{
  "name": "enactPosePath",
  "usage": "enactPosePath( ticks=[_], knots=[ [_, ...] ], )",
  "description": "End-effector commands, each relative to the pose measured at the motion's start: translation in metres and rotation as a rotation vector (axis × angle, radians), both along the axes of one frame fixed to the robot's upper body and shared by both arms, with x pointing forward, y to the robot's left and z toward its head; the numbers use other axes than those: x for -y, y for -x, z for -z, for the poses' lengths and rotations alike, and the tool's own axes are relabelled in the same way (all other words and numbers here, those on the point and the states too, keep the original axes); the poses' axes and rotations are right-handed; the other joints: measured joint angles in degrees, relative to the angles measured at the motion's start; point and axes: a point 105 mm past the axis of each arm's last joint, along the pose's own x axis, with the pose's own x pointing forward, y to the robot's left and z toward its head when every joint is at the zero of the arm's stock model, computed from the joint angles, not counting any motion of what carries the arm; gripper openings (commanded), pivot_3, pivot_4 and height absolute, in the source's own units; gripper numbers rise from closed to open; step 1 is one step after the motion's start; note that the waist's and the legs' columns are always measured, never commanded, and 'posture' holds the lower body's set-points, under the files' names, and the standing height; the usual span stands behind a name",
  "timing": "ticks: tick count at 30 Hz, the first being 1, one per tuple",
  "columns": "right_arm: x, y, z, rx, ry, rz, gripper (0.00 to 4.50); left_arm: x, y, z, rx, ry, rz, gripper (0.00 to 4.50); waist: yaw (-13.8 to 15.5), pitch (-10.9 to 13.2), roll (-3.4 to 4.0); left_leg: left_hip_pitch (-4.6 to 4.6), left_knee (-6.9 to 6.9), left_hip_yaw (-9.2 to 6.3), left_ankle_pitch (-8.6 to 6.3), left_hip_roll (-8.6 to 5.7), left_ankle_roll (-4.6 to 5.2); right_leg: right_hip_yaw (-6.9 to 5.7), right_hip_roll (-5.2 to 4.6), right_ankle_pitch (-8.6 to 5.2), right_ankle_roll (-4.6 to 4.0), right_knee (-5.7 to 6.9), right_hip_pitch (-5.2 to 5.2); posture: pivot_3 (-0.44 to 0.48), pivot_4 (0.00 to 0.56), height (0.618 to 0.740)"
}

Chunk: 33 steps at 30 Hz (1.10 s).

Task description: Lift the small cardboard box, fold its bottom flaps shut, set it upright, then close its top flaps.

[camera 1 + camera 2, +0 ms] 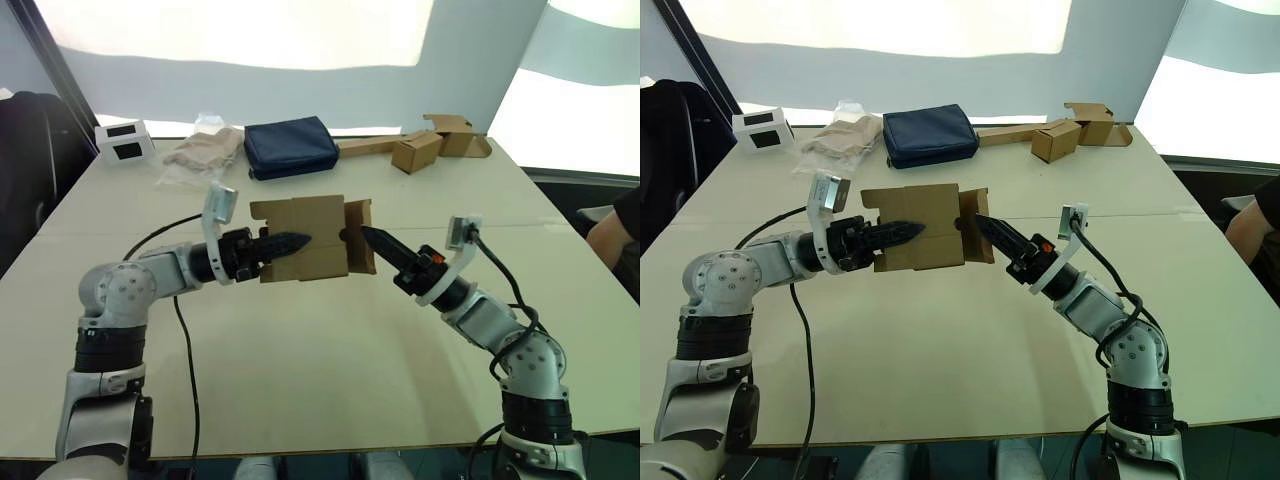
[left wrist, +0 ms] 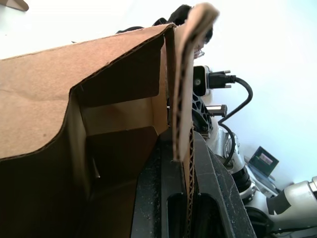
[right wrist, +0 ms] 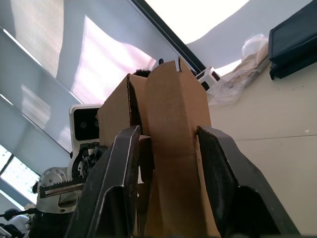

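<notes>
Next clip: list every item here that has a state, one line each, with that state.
small cardboard box: held off the table between both grippers, on its side, flaps at the right end not folded shut
left gripper: shut on a box wall
right gripper: open, fingers either side of an end flap
narrow carton: lying at the far edge, flaps open
blue pouch: closed, lying flat

Strong daylight came from the windows (image 1: 240, 30) across the top of the head views and blew them out to plain white, with no detail left. The pale table (image 1: 330, 370) was evenly lit, carrying only soft, faint shadows under the arms. The dark bag (image 1: 291, 146) near the top centre kept little texture. In the left wrist view the background was washed out and the near cardboard (image 2: 44, 99) looked soft, its inside deep in shadow.
</notes>
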Motion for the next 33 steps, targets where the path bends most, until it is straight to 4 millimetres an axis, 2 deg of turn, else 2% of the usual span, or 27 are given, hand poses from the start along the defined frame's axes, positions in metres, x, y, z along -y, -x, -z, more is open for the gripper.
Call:
enactPosePath(
  ticks=[1,5,17,27,28,30,31,32,33],
  knots=[
    [0.003,0.0044,-0.012,0.046,-0.038,-0.007,1.93,0.0003,0.0054,-0.0132,0.056,0.028,0.016,0.0,0.0,0.0,0.0,0.0,0.0,0.0,0.0,0.0,0.0,0.0,0.0,0.0,0.0,0.0,0.0,0.0,0.15,0.74],
    [0.0063,0.005,-0.0158,0.039,-0.093,-0.016,1.93,-0.0006,0.0047,-0.0131,0.054,0.03,0.009,0.0,0.0,0.0,0.0,0.0,0.0,0.0,0.0,0.0,0.0,0.0,0.0,0.0,0.0,0.0,0.0,0.0,0.15,0.74],
    [0.0035,0.01,-0.0085,0.023,-0.068,-0.036,1.93,-0.0013,0.0042,-0.0213,0.054,0.073,0.006,0.0,0.0,0.0,0.0,-0.01,0.0,0.0,0.0,0.01,0.0,0.0,-0.01,0.0,-0.01,-0.01,0.0,0.0,0.15,0.74],
    [0.0035,0.0088,-0.0086,0.028,-0.065,-0.031,1.93,0.0008,0.0067,-0.0198,0.056,0.068,0.015,0.0,0.0,0.0,0.0,-0.01,0.0,0.0,0.0,0.0,0.0,0.0,0.0,0.0,0.0,-0.02,0.0,0.0,0.15,0.74],
    [0.0035,0.0087,-0.0085,0.028,-0.064,-0.031,1.42,0.001,0.0069,-0.0196,0.056,0.067,0.015,0.0,0.0,0.0,0.0,-0.01,0.0,0.0,0.0,0.0,0.0,0.0,0.0,0.0,-0.01,-0.02,0.0,0.0,0.15,0.74],
    [0.0036,0.0086,-0.0088,0.029,-0.063,-0.03,0.78,0.0012,0.0069,-0.0194,0.056,0.066,0.015,0.0,0.0,0.0,0.0,-0.01,0.0,0.0,0.0,0.0,0.0,0.0,0.0,0.0,-0.01,-0.02,0.0,0.0,0.15,0.74],
    [0.0036,0.0085,-0.0087,0.029,-0.063,-0.03,0.32,0.0012,0.0069,-0.0194,0.057,0.066,0.015,0.0,0.0,0.0,0.0,-0.01,0.0,0.0,0.0,0.0,0.0,0.0,0.0,0.0,0.0,-0.02,0.0,0.0,0.15,0.74],
    [0.0035,0.0083,-0.0087,0.029,-0.061,-0.029,0.08,0.0012,0.007,-0.0193,0.057,0.066,0.015,0.0,0.0,0.0,0.0,-0.01,0.0,0.0,0.0,0.0,0.0,0.0,0.0,0.0,0.0,-0.02,0.0,0.0,0.15,0.74],
    [0.0035,0.0082,-0.0086,0.029,-0.061,-0.028,0.08,0.0012,0.007,-0.0193,0.057,0.065,0.015,0.0,0.0,0.0,0.0,-0.01,0.0,0.0,0.0,0.0,0.0,0.0,0.0,-0.01,-0.01,-0.02,0.0,0.0,0.15,0.74]
  ],
)
